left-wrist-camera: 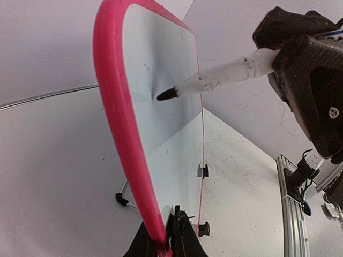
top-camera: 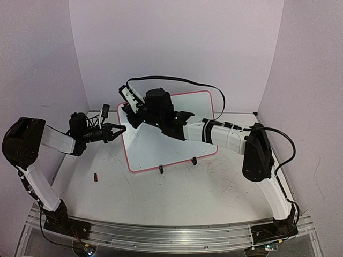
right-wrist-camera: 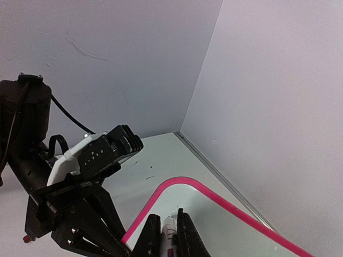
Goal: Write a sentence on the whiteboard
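Note:
The whiteboard (top-camera: pixel 161 144) with its pink-red frame stands tilted in the middle of the table. My left gripper (top-camera: pixel 121 129) is shut on its left frame edge, and the jaws pinch the pink rim (left-wrist-camera: pixel 161 241) in the left wrist view. My right gripper (top-camera: pixel 130 114) is shut on a white marker (right-wrist-camera: pixel 170 238) over the board's upper left corner (right-wrist-camera: pixel 177 182). The marker's black tip (left-wrist-camera: pixel 167 95) is at or just off the white surface (left-wrist-camera: pixel 161 123). No sentence shows, only a faint dark speck (left-wrist-camera: pixel 147 67) near the tip.
Two black clip feet (top-camera: pixel 160 170) (top-camera: pixel 194 160) sit on the board's near edge. A small dark red piece (top-camera: pixel 95 177) lies on the scratched tabletop at the front left. A black cable (top-camera: pixel 203 85) loops over the board's far side. Walls close in on three sides.

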Controlling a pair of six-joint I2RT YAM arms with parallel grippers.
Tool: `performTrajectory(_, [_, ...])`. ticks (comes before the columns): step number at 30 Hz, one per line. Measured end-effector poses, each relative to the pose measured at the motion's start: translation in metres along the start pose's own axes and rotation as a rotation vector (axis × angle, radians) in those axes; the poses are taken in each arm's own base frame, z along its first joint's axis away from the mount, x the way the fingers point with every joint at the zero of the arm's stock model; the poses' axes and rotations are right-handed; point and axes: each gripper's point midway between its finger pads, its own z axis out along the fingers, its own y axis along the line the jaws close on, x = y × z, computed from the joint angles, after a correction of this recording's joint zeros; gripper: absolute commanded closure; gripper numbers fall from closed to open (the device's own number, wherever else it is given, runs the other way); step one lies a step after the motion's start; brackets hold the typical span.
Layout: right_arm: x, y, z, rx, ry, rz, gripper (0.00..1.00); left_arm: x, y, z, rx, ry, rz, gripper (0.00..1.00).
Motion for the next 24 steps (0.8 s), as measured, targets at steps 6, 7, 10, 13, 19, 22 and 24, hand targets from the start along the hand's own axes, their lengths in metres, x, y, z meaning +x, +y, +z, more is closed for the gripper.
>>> performTrajectory(6, [0.004, -0.001, 0.001, 0.008, 0.01, 0.0, 1.0, 0.0, 0.0, 0.0, 0.0, 0.0, 0.0, 1.0])
performTrajectory(7, [0.004, -0.001, 0.001, 0.009, 0.011, 0.0, 1.0, 0.0, 0.0, 0.0, 0.0, 0.0, 0.0, 1.0])
performTrajectory(10, [0.005, -0.002, 0.001, 0.014, 0.013, 0.0, 1.0, 0.0, 0.0, 0.0, 0.0, 0.0, 0.0, 1.0])
performTrajectory(13, [0.005, -0.003, 0.001, 0.021, 0.014, 0.0, 1.0, 0.0, 0.0, 0.0, 0.0, 0.0, 0.0, 1.0])
performTrajectory(19, [0.007, -0.003, 0.001, 0.025, 0.019, 0.0, 1.0, 0.0, 0.0, 0.0, -0.001, 0.0, -0.001, 1.0])
performTrajectory(22, [0.012, -0.002, 0.002, 0.022, 0.026, 0.002, 1.0, 0.0, 0.001, 0.0, -0.004, 0.0, -0.002, 1.0])
performTrajectory(24, [0.018, 0.002, 0.002, 0.014, 0.034, 0.005, 1.0, 0.001, 0.002, 0.0, -0.01, 0.002, -0.007, 1.0])
